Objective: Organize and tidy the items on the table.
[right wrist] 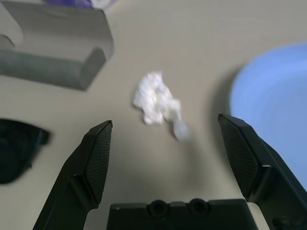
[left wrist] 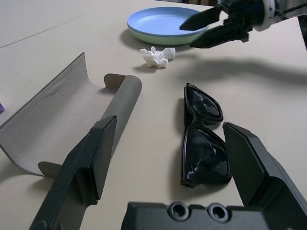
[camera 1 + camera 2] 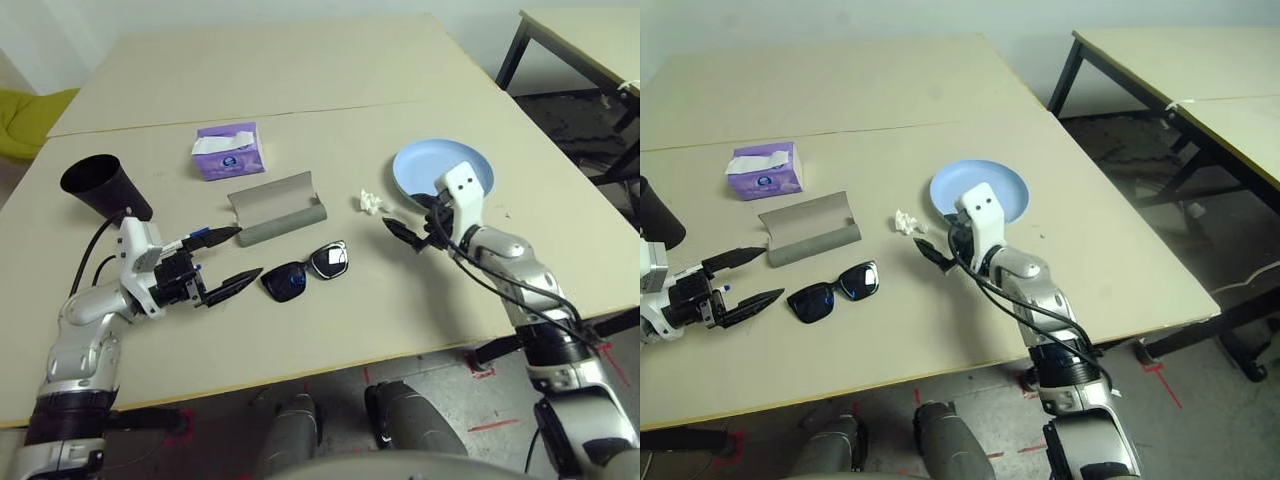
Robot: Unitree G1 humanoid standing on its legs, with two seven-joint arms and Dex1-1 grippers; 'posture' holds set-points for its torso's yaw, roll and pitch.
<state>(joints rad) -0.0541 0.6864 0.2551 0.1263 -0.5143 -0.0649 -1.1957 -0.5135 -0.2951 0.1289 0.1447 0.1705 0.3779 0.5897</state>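
Black sunglasses [image 3: 305,272] lie on the table [image 3: 330,330] in front of the open grey glasses case [image 3: 275,208]. My left gripper [image 3: 250,252] is open, just left of the sunglasses and the case, with its fingertips either side of the gap between them. A white pen with a blue cap [image 3: 197,238] peeks out by that gripper. The black cup [image 3: 100,185] stands upright behind my left wrist. A crumpled tissue [image 1: 156,103] sits just ahead of my open right gripper [image 3: 403,233]. Behind it a light blue plate [image 3: 443,168] rests on a pale green plate [image 2: 158,37].
A purple tissue box [image 3: 226,150] stands behind the case, near the table's seam. A second beige table with black legs [image 3: 1180,60] stands off to the right. The table's near edge runs beneath both arms.
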